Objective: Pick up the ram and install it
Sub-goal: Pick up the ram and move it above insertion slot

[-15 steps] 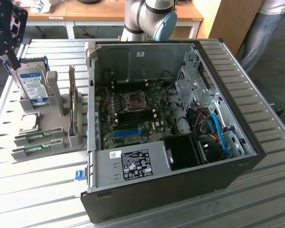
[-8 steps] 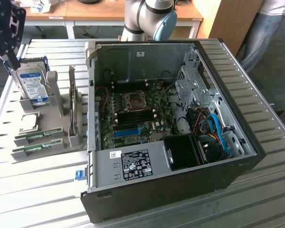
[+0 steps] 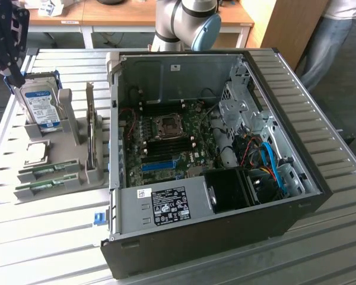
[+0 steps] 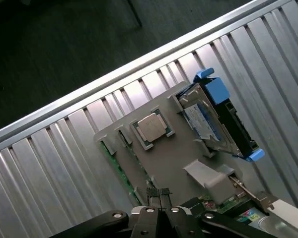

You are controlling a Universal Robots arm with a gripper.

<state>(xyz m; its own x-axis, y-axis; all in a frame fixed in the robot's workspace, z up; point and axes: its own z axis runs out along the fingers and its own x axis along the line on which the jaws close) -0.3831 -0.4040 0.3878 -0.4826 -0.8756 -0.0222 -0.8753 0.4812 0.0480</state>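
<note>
Ram point(image 3: 47, 170) not picked yet: two green sticks sit in slots of grey tray point(image 4: 174, 156), outside pc case point(image 3: 225, 237). My gripper point(image 4: 159, 220) is clenched, empty, hovering over tray. Approach step. Pick needs jaws apart, lined along thin edge. Hard drive point(image 3: 40, 107) and cpu chip point(image 3: 35, 152) just beside; upright drive possibly crowds descent.
</note>
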